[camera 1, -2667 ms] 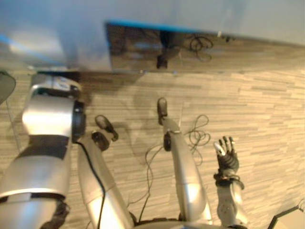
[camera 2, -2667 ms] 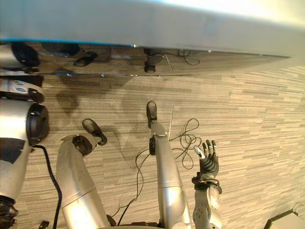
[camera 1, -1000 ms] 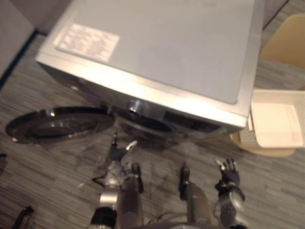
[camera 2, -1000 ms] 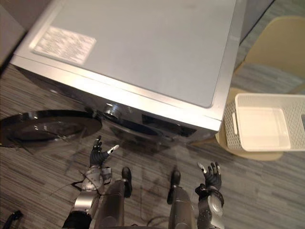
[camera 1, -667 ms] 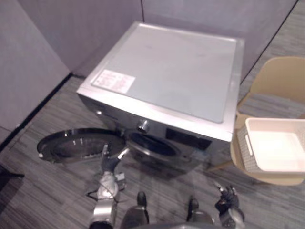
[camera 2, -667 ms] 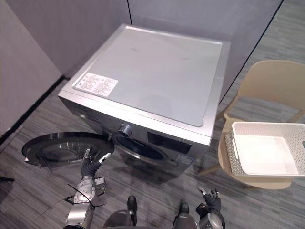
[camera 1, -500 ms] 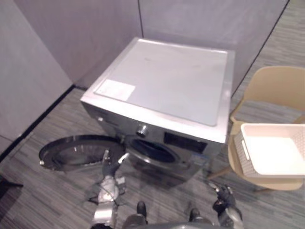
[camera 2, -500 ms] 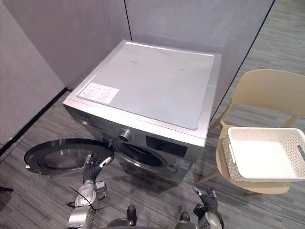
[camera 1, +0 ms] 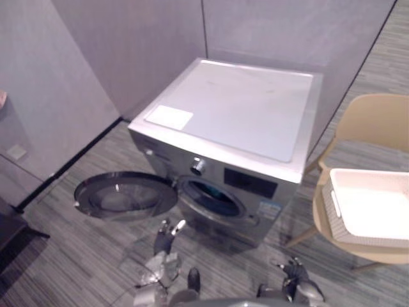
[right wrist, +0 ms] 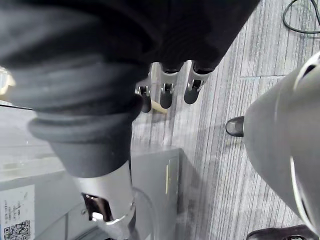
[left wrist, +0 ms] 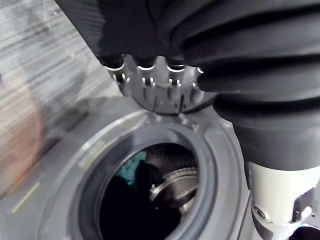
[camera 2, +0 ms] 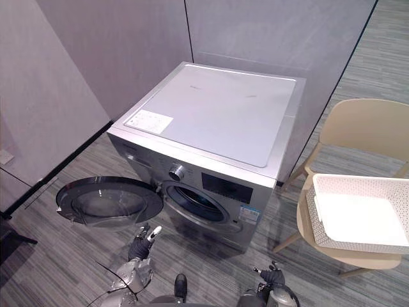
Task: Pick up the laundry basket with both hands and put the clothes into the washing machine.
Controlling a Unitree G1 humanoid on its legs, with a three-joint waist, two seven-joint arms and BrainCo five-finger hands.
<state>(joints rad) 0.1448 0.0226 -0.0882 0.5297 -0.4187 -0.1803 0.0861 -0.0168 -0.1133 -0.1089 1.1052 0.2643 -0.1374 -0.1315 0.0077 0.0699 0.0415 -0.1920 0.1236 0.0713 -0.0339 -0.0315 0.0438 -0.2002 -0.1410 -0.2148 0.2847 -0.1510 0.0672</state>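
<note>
Since half a second ago the whole view has lifted and swung; that is the camera's move. The laundry basket [camera 2: 358, 217] has kept its place on the seat of the beige chair [camera 2: 367, 125], just to the right of the washing machine [camera 2: 217, 115].

The basket is white perforated plastic and its inside looks bare. I judge it light and stiff, with smooth walls that could slip under a flat palm. The best hold looks to be at the two short ends, one hand under each rim. I can see a handle slot in the short end nearest the machine.

The machine's round door [camera 2: 108, 201] is swung fully open to the left. In the left wrist view, dark clothes [left wrist: 132, 200] with a teal piece lie inside the drum, so the loading seems done or nearly so.

The left hand [camera 2: 142, 243] hangs low before the door, fingers straight and spread, holding nothing. The right hand [camera 2: 271, 277] is low and well apart from the basket, fingers relaxed and empty.
</note>
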